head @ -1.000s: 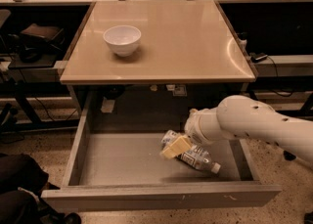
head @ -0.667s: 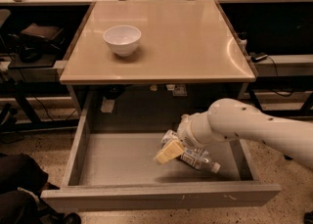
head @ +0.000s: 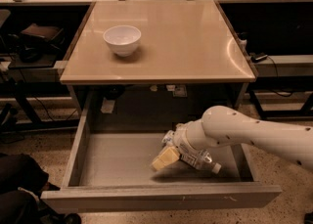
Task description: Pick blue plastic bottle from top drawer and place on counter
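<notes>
The worktop [head: 195, 47] is the biggest thing here, beige and glossy, w/ only a white bowl [head: 122, 39] on its left rear part. Below it the top drawer [head: 161, 198] is pulled fully out toward me.

The robot arm [head: 254, 137] comes in from the right, over the drawer's right side, and bends down into it.

The blue plastic bottle [head: 200, 159] lies on its side on the drawer floor, right half, cap pointing to the front-right corner. It is not lifted yet.

The claw [head: 165, 158] is at the bottle's left end, low, approx. at the floor. Compared w/ one second ago it went down and a bit to the left, from above the bottle to beside or around it; the bottle itself did not move. If the claw is wide, narrow or already gripping, I cannot tell: the wrist covers that place.

My judgement: the reach is almost over and the grasp is the step now. After that, lift and bring it up to the worktop.
</notes>
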Controlling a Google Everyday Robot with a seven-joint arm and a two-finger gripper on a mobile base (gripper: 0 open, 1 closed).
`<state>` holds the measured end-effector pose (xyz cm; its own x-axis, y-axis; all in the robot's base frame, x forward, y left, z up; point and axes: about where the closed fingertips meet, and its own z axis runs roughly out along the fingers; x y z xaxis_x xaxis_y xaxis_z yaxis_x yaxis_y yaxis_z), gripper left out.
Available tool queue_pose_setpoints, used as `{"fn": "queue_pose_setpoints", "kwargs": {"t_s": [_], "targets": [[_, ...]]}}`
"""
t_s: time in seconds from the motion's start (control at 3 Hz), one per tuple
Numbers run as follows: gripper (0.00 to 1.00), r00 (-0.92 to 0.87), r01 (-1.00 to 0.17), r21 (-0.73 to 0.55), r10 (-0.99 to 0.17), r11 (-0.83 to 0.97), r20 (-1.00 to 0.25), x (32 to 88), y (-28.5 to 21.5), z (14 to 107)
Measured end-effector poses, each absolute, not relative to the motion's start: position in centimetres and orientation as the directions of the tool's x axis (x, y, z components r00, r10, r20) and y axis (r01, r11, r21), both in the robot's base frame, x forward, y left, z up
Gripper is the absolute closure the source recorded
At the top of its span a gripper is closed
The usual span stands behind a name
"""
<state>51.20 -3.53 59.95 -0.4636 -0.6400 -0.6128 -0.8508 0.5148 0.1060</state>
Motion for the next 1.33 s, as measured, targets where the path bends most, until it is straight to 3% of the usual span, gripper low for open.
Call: {"fn": "queue_pose_setpoints", "kwargs": {"t_s": [1.0, 1.33], "targets": [[0.66, -0.463, -0.851, 0.106, -0.64, 0.515, -0.613, 51.2, -3.5, 60.0], [0.89, -0.443, -0.835, 0.023, -0.647, 0.55, -0.621, 52.4, -5.4, 63.1]]}}
